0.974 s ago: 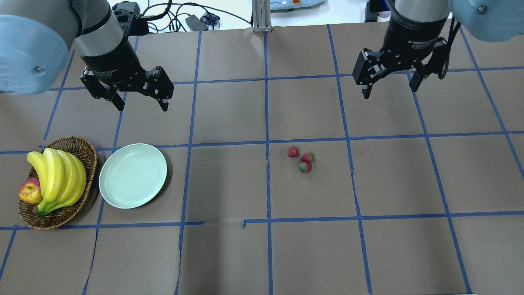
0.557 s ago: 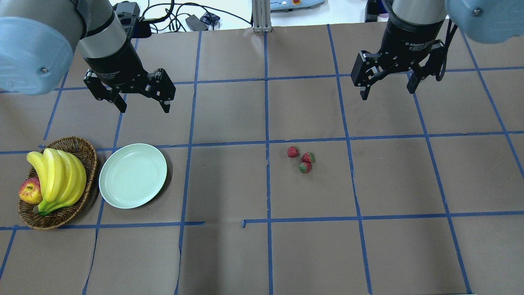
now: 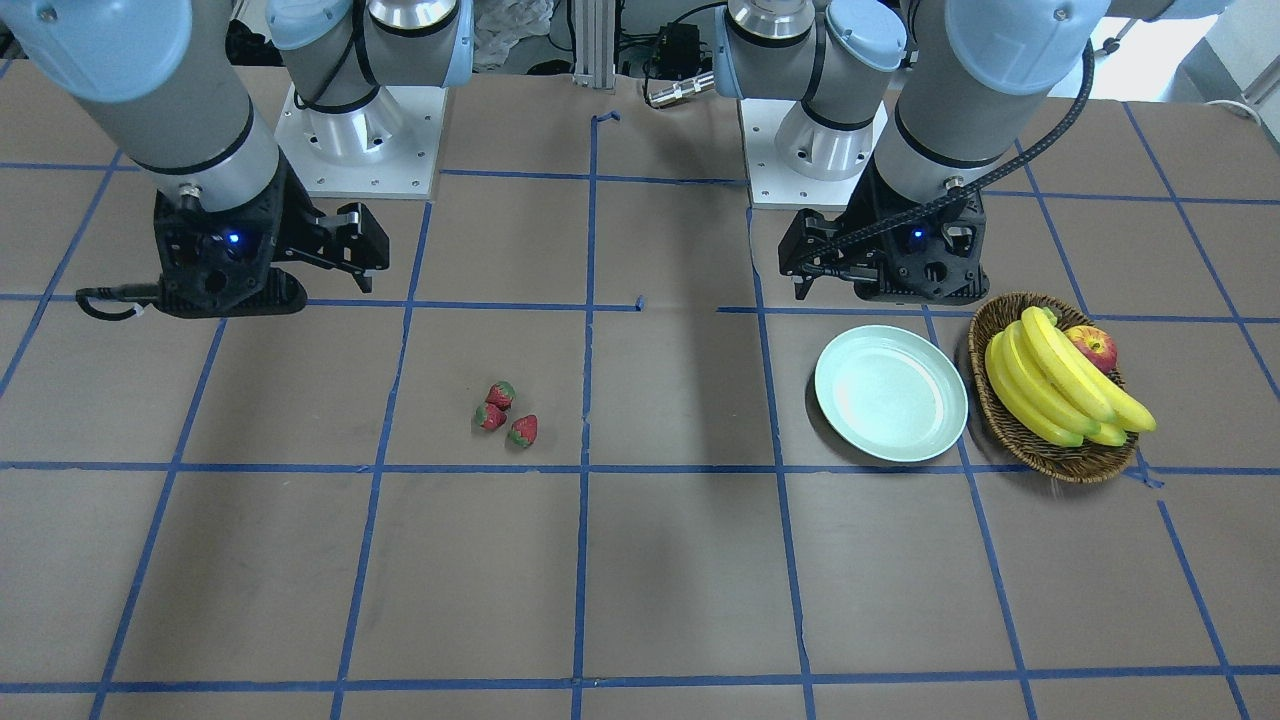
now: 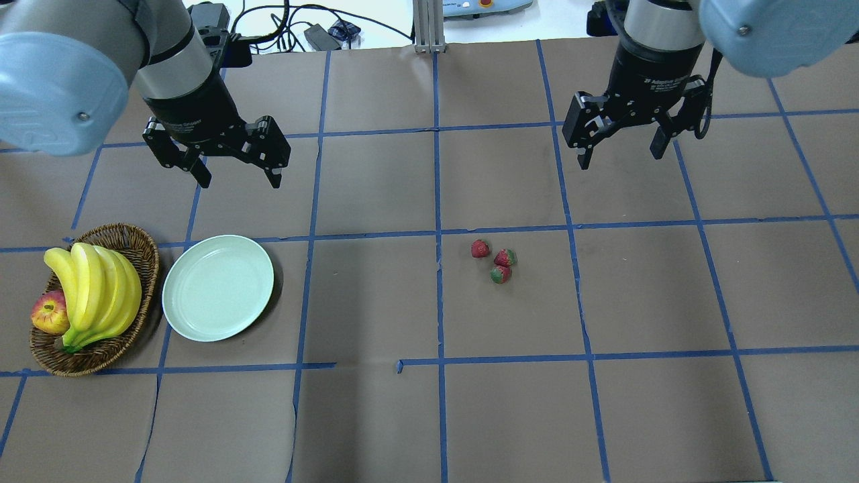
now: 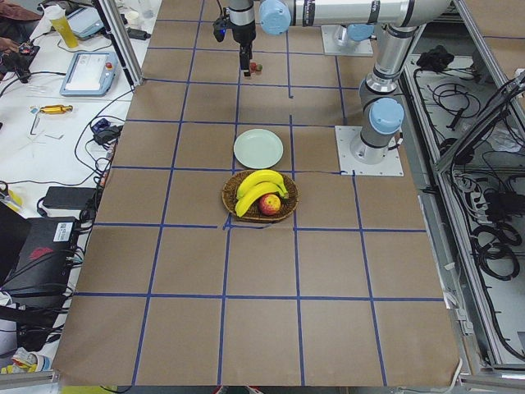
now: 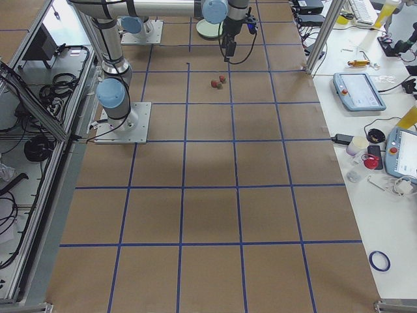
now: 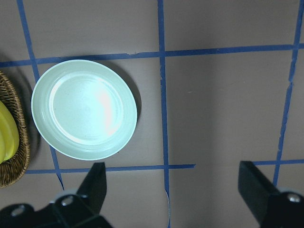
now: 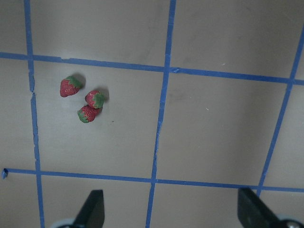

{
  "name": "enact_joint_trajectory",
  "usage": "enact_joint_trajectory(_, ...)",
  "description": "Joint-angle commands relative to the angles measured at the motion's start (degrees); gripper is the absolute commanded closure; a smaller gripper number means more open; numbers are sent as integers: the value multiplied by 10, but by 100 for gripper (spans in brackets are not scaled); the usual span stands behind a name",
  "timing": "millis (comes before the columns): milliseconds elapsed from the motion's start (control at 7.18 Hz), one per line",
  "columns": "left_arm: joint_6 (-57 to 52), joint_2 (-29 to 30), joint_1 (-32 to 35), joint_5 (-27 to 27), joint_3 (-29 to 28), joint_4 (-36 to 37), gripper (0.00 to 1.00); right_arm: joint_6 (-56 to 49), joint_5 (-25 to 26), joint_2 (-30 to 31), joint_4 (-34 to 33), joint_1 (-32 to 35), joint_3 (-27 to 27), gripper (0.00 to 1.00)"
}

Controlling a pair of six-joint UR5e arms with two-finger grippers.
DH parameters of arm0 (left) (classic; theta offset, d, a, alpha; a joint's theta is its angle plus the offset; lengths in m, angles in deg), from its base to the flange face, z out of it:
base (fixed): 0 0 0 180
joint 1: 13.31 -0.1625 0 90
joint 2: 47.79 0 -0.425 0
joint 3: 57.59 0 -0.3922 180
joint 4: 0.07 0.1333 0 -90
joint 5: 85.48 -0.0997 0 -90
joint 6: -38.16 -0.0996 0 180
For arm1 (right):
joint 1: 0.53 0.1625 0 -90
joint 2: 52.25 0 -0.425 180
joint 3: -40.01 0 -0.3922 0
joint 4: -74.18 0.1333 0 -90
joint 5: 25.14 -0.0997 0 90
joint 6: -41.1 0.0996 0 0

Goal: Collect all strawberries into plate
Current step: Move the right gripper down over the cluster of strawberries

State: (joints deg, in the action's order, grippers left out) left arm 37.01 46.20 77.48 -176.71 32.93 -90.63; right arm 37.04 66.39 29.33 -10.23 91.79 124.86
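Three small red strawberries [image 4: 480, 248] [image 4: 504, 257] [image 4: 500, 274] lie close together on the brown table, right of centre; they also show in the front view [image 3: 500, 393] and the right wrist view [image 8: 95, 99]. The pale mint-green plate [image 4: 218, 287] lies empty at the left, also in the left wrist view [image 7: 84, 108]. My left gripper [image 4: 238, 181] is open and empty, hovering behind the plate. My right gripper [image 4: 621, 159] is open and empty, hovering behind and to the right of the strawberries.
A brown wicker basket [image 4: 127, 231] with bananas [image 4: 97, 292] and a red-yellow apple [image 4: 48, 313] stands left of the plate, almost touching it. Blue tape lines grid the table. Cables and gear lie past the far edge.
My right gripper has moved left, toward the column of the strawberries. My left gripper has hardly moved. Both stay open; the strawberries and plate have not moved.
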Motion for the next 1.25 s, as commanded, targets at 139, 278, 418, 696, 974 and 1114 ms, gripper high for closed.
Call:
enact_joint_trajectory(139,0,3,0,1,1,0,0,-3,-3,-47,-113,64,46,0)
enact_joint_trajectory(278,0,3,0,0,7,0,0,-1,-4,-69,-154,78,54,0)
enact_joint_trajectory(418,0,3,0,0,13,1,0,5,-4,-93,-170,90,56,0)
enact_joint_trajectory(696,-1,4,0,0,16,1,0,38,-54,-131,-189,102,56,11)
enact_joint_trajectory(974,1,6,0,0,19,1,0,87,-65,-164,-253,119,69,27)
enact_joint_trajectory(1114,3,5,0,0,25,1,0,90,-65,-179,-268,120,80,25)
